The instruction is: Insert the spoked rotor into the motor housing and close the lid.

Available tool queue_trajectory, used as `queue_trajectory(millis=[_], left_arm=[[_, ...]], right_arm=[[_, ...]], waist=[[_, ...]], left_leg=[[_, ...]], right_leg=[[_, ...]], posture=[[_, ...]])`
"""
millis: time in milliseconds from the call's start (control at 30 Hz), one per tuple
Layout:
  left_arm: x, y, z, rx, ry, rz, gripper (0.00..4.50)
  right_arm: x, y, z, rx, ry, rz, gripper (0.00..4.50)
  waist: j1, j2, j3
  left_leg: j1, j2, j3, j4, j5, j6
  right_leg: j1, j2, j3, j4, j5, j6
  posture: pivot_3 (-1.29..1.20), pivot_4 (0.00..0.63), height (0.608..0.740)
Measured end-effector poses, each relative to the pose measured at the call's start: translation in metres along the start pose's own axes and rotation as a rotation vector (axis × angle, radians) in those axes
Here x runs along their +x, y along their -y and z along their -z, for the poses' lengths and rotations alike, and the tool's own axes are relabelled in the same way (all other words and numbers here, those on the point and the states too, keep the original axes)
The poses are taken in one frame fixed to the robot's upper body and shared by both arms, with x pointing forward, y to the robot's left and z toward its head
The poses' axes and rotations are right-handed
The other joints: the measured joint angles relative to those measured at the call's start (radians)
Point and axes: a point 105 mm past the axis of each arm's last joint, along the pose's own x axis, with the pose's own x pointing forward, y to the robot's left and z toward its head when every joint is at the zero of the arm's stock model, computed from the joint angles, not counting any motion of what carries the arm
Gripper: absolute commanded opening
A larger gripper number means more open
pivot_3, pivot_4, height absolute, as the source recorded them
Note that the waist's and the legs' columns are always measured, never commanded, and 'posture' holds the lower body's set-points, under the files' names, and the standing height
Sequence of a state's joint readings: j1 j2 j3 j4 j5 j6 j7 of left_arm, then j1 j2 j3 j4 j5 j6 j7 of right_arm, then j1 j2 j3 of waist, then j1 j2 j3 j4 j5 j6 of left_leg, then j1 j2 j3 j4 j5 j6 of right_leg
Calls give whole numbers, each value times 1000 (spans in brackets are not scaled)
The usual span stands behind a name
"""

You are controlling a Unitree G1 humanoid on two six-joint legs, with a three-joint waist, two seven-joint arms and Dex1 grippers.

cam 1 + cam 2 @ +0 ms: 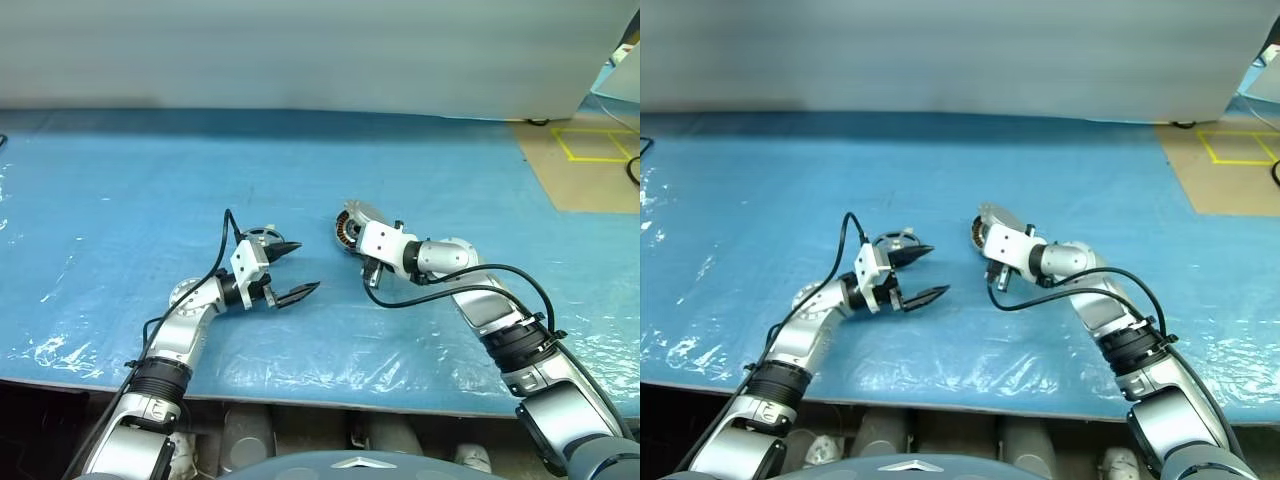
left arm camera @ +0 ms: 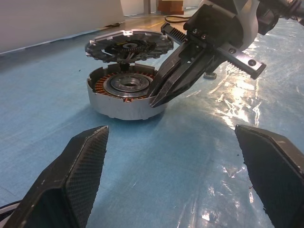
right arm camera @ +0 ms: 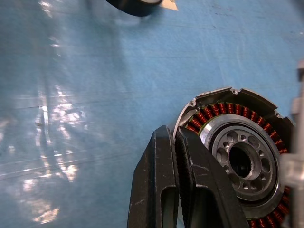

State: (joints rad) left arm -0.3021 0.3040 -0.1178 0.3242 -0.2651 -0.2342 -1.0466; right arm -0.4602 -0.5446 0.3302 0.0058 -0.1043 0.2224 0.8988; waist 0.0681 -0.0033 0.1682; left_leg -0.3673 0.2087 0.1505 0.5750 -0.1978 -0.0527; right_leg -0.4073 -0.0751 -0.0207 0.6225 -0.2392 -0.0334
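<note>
The motor housing (image 2: 124, 92), a shallow silver can with copper windings, sits on the blue mat. The lid (image 2: 128, 43), a round silver disc with a toothed rim, stands tilted just above and behind it. My right gripper (image 2: 159, 99) is shut, and its tips pinch the housing's near rim (image 3: 190, 118) between them. My left gripper (image 1: 308, 266) is open and level, a short way left of the housing and pointing at it. A small round grey part (image 1: 262, 236) that looks like the spoked rotor lies just behind the left gripper's far finger.
The blue plastic-covered mat (image 1: 150, 180) spans the table up to a grey wall. A tan floor patch with yellow tape lines (image 1: 592, 150) shows at the far right. Black cables loop off both wrists. The mat's front edge runs close to my arms.
</note>
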Motion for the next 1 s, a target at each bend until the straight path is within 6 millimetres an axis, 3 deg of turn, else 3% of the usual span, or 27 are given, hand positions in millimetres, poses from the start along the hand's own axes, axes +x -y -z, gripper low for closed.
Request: queue_trajectory(millis=[233, 433, 533, 700, 1000], left_arm=[[1, 0, 1, -3, -2, 1, 4500], [1, 1, 1, -3, -2, 2, 4500], [1, 1, 1, -3, -2, 3, 4500], [1, 1, 1, -4, -3, 5, 4500], [2, 1, 2, -10, -5, 14, 4500]], right_arm=[[-20, -43, -8, 0, 34, -250, 43], [-27, -49, -1, -26, 3, -278, 43], [-27, -48, -1, -28, 9, -270, 668], [-22, -45, -3, 10, 43, -236, 2275], [-30, -37, -21, 135, 166, -209, 2275]], waist=[[1, 0, 0], [1, 0, 0], [1, 0, 0], [0, 0, 0], [1, 0, 0]], left_leg=[[0, 0, 0, -2, 2, 3], [1, 0, 0, 0, -2, 3], [1, 0, 0, 1, -2, 3], [1, 0, 0, 1, -2, 4], [0, 0, 0, 1, -1, 5]], right_leg=[[0, 0, -1, 0, 0, 0], [1, 0, 0, 0, 0, 0], [1, 0, 0, 0, 0, 0], [1, 0, 0, 0, 0, 0], [0, 0, 0, 0, 0, 0]], posture=[[0, 150, 740], [0, 150, 740], [0, 150, 740], [0, 150, 740], [0, 150, 740]])
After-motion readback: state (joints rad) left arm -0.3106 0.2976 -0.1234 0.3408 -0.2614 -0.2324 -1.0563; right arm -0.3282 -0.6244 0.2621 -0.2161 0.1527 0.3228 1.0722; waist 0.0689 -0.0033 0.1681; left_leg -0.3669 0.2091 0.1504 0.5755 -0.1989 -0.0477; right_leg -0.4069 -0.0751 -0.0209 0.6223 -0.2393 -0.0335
